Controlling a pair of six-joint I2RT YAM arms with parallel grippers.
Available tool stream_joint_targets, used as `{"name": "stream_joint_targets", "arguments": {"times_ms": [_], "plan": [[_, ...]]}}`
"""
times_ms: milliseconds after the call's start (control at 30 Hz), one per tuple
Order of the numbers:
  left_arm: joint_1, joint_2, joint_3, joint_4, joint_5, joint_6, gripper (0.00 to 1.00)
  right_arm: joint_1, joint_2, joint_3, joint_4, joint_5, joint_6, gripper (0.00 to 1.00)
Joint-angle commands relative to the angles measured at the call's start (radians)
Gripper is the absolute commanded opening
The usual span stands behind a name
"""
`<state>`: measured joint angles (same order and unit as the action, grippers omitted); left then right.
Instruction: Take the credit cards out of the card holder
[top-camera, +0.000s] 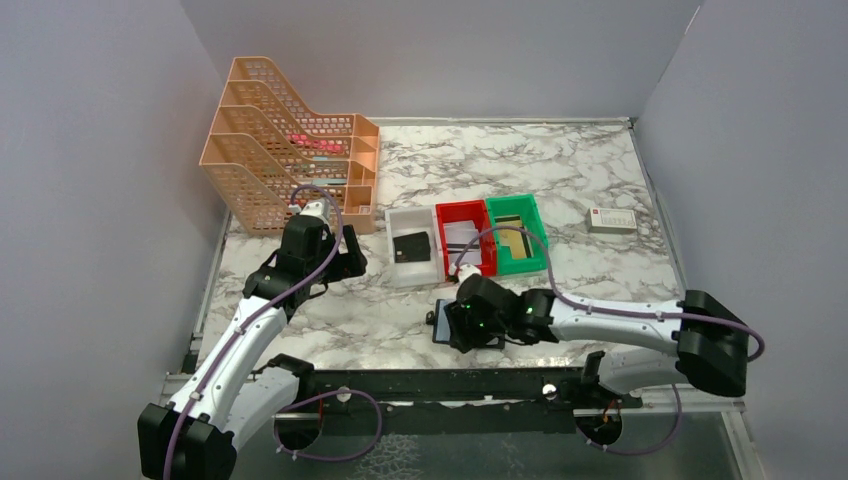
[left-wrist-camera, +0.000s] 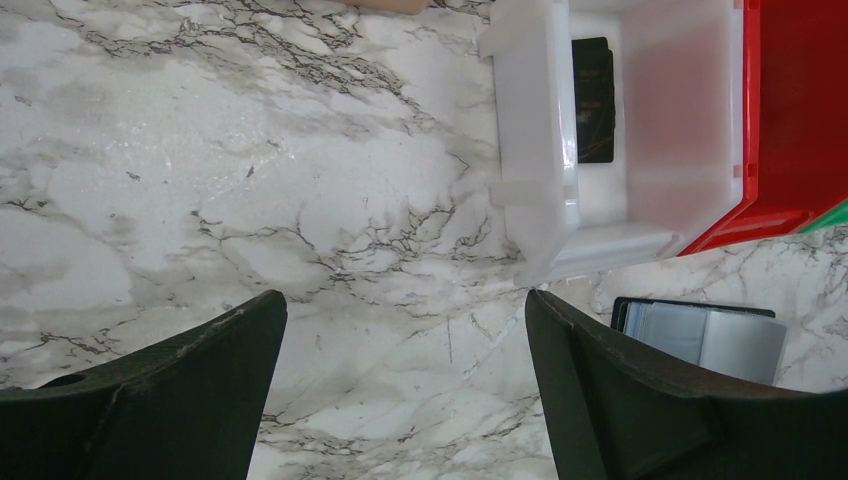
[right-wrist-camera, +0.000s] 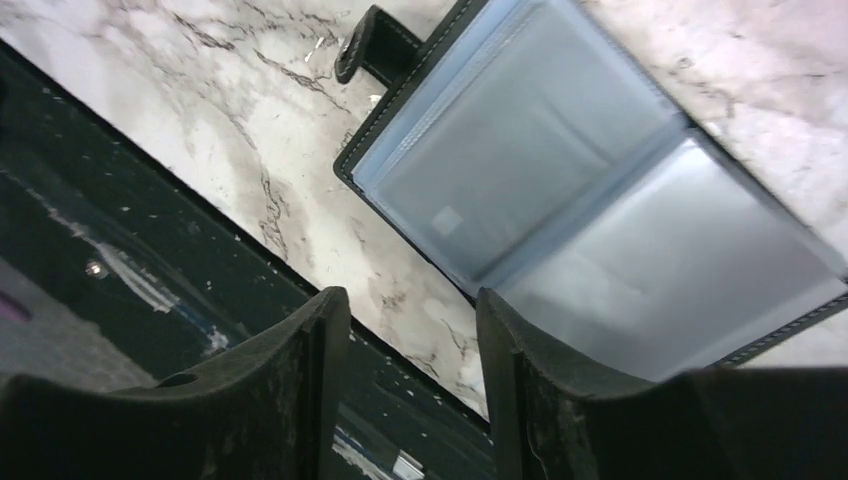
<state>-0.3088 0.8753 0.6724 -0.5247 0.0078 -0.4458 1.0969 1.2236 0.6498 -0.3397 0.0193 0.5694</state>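
Observation:
The card holder lies open on the marble near the table's front edge, its shiny blue-grey pockets facing up. It also shows in the top view and the left wrist view. My right gripper is open and empty, low over the holder's near-left edge and the table's front edge. A tan-gold credit card lies in the green bin. My left gripper is open wide and empty above bare marble, left of the white bin.
White bin holds overlapping black credit cards. The red bin and green bin stand beside it. An orange file rack is at back left. A white box with a red mark is at right.

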Motion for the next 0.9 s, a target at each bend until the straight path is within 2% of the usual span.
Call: {"name": "stream_joint_targets", "arguments": {"times_ms": [0,333,533,867], "plan": [[0.004,-0.013,-0.008,0.019,0.014,0.009,0.92,0.104,0.105,0.076,-0.045,0.215,0.081,0.57],[0.004,-0.011,-0.006,0.019,0.016,0.009,0.92,0.137,0.105,0.065,0.015,0.252,0.136,0.62],[0.004,-0.016,-0.008,0.019,0.014,0.009,0.92,0.137,0.101,0.092,-0.048,0.283,0.130,0.63],[0.004,-0.017,-0.008,0.020,0.015,0.009,0.92,0.139,-0.116,0.129,-0.123,0.347,0.101,0.66]]}}
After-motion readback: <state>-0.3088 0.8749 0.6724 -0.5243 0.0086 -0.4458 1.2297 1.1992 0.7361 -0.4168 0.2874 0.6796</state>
